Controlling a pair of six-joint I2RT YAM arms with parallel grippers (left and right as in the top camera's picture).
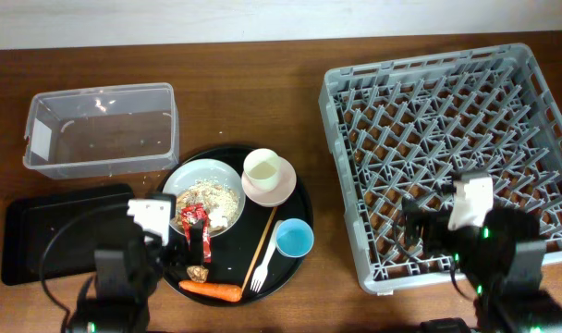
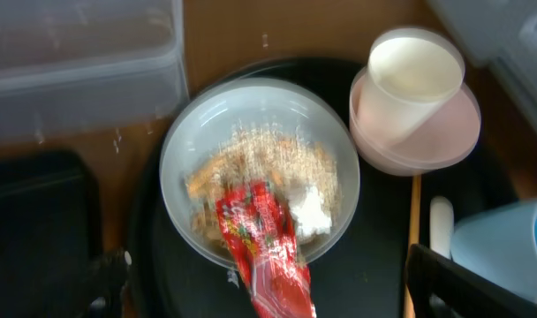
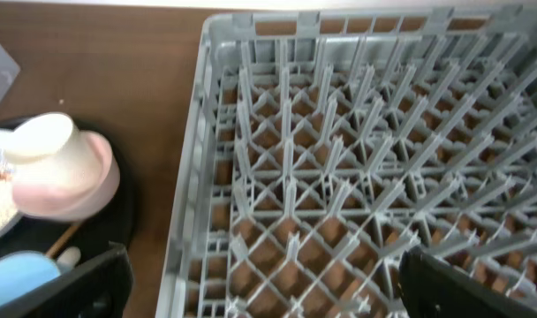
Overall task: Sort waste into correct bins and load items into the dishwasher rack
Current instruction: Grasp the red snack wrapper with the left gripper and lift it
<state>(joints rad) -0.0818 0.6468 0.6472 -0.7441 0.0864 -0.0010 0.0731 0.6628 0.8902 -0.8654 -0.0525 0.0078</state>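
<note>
A red snack wrapper [image 1: 196, 224] [image 2: 267, 243] hangs over the near rim of the pale green bowl [image 1: 227, 180] [image 2: 189, 132], which holds rice-like scraps [image 2: 251, 163] and a white tissue [image 2: 309, 212]. My left gripper [image 1: 181, 248] [image 2: 282, 291] is open, with the wrapper still below and beyond its wide-apart fingers. A cream cup [image 1: 263, 167] [image 2: 410, 75] sits in the pink bowl [image 1: 279, 191] [image 2: 445, 141]. A blue cup [image 1: 294, 238], chopsticks [image 1: 262, 240], a fork [image 1: 262, 270], a carrot [image 1: 211, 290] and a brown lump [image 1: 199, 273] lie on the round tray. My right gripper [image 1: 415, 229] [image 3: 268, 296] is open and empty over the grey rack [image 1: 447, 120] [image 3: 357, 132].
The clear tub [image 1: 101, 129] stands at the back left, the shallow black tray [image 1: 41, 236] in front of it, beside my left arm. The round black tray [image 1: 295, 208] lies between the bins and the rack. Bare wood separates the round tray from the rack's left wall.
</note>
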